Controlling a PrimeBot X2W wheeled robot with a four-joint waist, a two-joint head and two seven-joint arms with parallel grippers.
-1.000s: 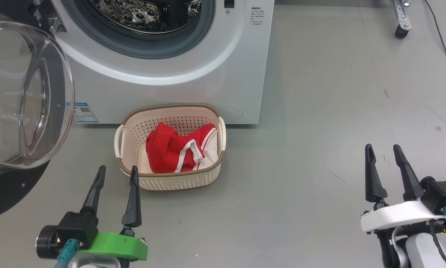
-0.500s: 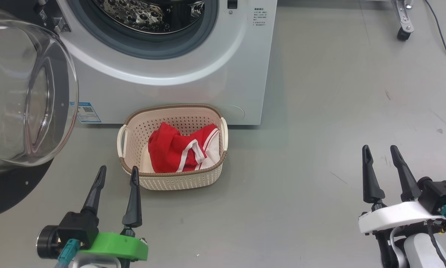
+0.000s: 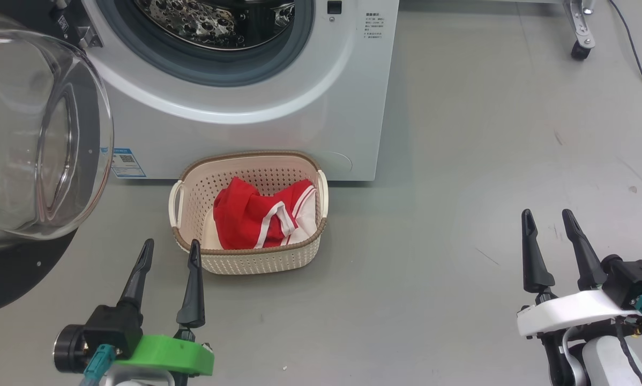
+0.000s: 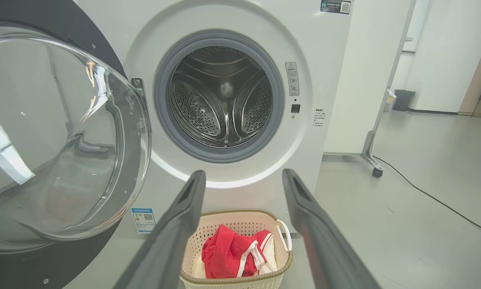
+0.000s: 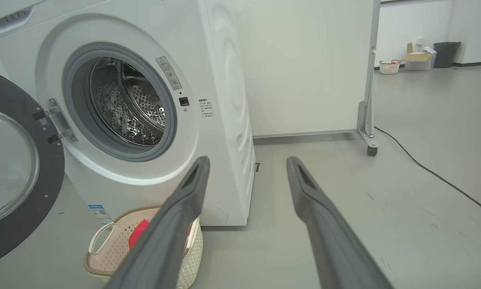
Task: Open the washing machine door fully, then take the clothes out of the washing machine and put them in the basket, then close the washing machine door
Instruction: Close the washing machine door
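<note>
washing machine door (image 3: 31,139): swung out wide to the left of the washing machine (image 3: 256,123) — not shut yet, probably the only step left
clothes (image 3: 259,220): bunched up in the basket (image 3: 256,261), parked on the floor (image 3: 460,161) right against the washer front, below the opening
drum (image 4: 222,108): looks empty from the left wrist view; lowest front bit hidden behind the grey gasket (image 4: 160,104), so can't swear to it
left gripper (image 3: 171,243): spread wide, holding nothing, held level well above the floor, back from the basket and higher than it
right gripper (image 3: 546,213): spread wide too, empty, well apart from everything over bare floor
risk, slipping: pushing on the door's bulging clear middle rather than its dark edge — smooth and curved, easy to slide off and leave it half shut
risk, latch: too soft a shove and no click; too hard and maybe a bounce back open
risk, pinch: getting a finger caught between door and gasket on the way in
risk, basket: clipping it while reaching across for the door, could tip the clothes out
blue label (image 3: 128,162): QR code visible, text too small to read
printed block (image 3: 373,26): several tiny lines right of the opening, unreadable
warning sticker (image 4: 292,79): triangle symbol on top, wording illegible
brand: no name readable anywhere
</note>
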